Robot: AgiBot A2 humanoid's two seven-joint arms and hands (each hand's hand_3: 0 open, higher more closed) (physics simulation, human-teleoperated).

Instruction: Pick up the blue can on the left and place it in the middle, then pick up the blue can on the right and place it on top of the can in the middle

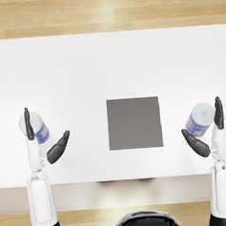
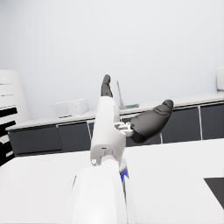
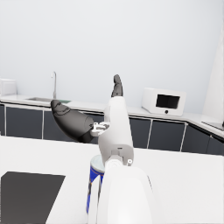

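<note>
Head view: grey mat [image 1: 134, 123] mid-table; left can [image 1: 35, 127] near left edge under left hand [image 1: 44, 139], spread wide, empty. Right can [image 1: 200, 119] near right edge beside right hand [image 1: 208, 130], likewise wide. Wrist views only: counter [image 3: 175, 120], microwave [image 3: 164, 101], faucet [image 3: 54, 83].

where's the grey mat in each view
Head view: the grey mat lies mid-table, between the two hands.
Left wrist view: only a dark corner shows, at the lower right edge.
Right wrist view: a dark patch at the lower left.
Shared landmark: the white table it lies on.
</note>
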